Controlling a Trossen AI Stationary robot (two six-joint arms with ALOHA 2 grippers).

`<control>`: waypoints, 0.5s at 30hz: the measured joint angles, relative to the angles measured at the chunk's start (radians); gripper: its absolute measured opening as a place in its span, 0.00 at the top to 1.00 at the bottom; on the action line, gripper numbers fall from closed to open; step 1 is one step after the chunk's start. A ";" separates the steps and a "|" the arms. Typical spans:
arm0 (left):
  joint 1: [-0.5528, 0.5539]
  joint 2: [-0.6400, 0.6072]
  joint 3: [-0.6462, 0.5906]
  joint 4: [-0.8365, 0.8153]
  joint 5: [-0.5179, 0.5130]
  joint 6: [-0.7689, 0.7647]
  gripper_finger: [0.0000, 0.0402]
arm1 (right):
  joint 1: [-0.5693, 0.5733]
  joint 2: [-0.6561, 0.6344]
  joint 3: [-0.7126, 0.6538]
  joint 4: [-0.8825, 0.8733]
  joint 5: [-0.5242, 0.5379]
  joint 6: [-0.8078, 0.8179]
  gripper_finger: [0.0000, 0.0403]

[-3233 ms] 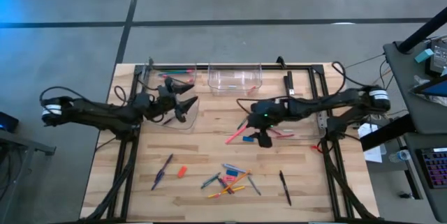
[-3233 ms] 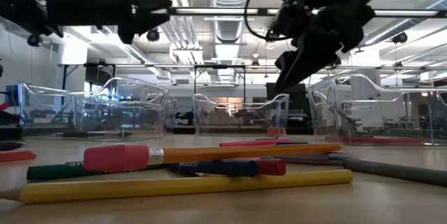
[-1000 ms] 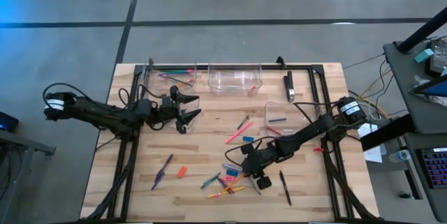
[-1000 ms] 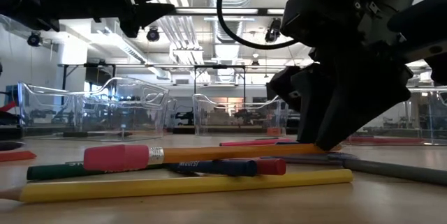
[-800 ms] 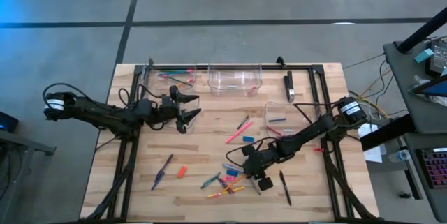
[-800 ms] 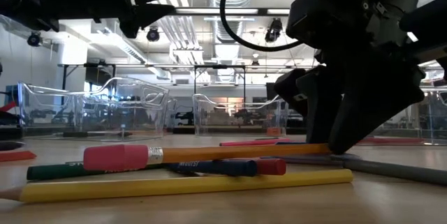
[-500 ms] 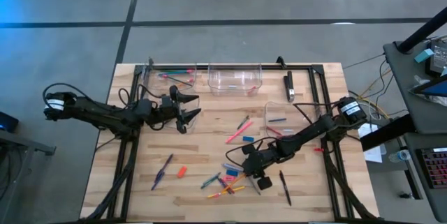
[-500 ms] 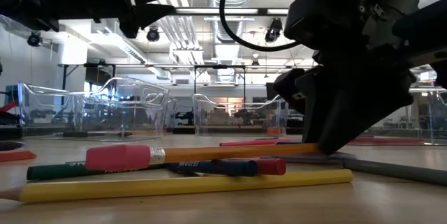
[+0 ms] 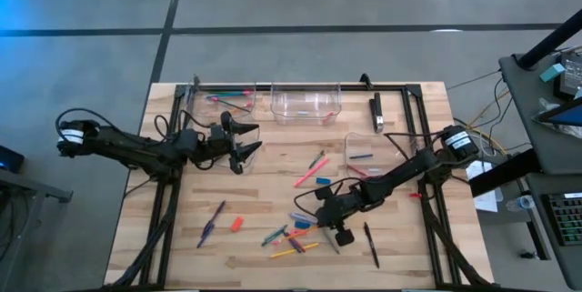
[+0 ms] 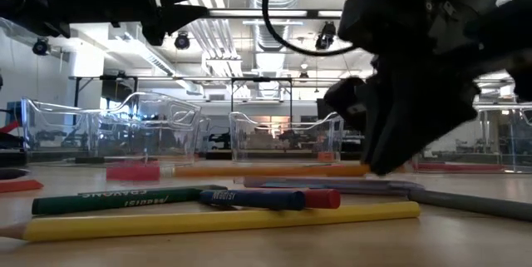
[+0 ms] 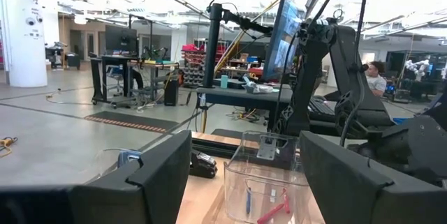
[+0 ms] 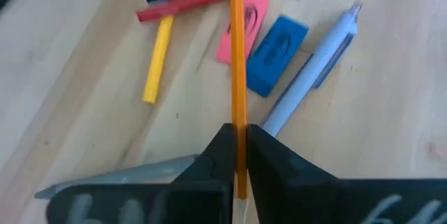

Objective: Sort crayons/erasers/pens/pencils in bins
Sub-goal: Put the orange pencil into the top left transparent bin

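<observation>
My right gripper [image 9: 320, 226] is down at the pile of sticks near the table's near edge, shut on an orange pencil [image 10: 266, 170] with a pink eraser end [image 10: 133, 171]. Beside the pencil lie a pink eraser [image 12: 243, 18], a blue eraser [image 12: 276, 46], a pale blue pen [image 12: 314, 67] and a yellow stick [image 12: 159, 49]. Red and blue crayons [image 10: 274, 199] lie in front of it. My left gripper [image 9: 241, 144] hangs open over the clear left bin [image 9: 227, 156], touching nothing. My right gripper pinches the orange pencil near one end [image 12: 238, 137] between its two fingers. The fingers slant down from the table's far right and lie along the pencil, which sticks out ahead of them. The pencil runs about level, passing over the pink eraser. I cannot tell whether its eraser end touches the table.
Two clear bins stand at the far edge, one [image 9: 223, 101] with pink and teal pencils, one [image 9: 306, 101] beside it. A right bin [image 9: 364, 157] holds blue and red pieces. Loose on the table: a pink pencil [image 9: 306, 178], a purple stick [image 9: 211, 222], an orange eraser [image 9: 236, 224], a black pen [image 9: 371, 244].
My right gripper has shut on the orange pencil without moving away. The pencil's pink eraser end has come off the crayons it lay across and swung toward the table's far edge. The crayons and the yellow stick have stayed where they were.
</observation>
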 joint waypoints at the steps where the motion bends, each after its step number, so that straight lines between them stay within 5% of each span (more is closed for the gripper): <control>1: 0.000 0.000 0.000 0.000 0.000 0.000 0.38 | 0.000 -0.014 0.000 -0.005 0.000 0.000 0.96; 7: 0.000 0.000 0.000 0.000 0.000 0.000 0.38 | 0.000 -0.120 0.000 -0.035 0.007 -0.011 0.96; 15: 0.000 0.000 0.000 -0.010 0.028 -0.001 0.38 | -0.028 -0.330 -0.062 -0.086 0.175 -0.045 0.97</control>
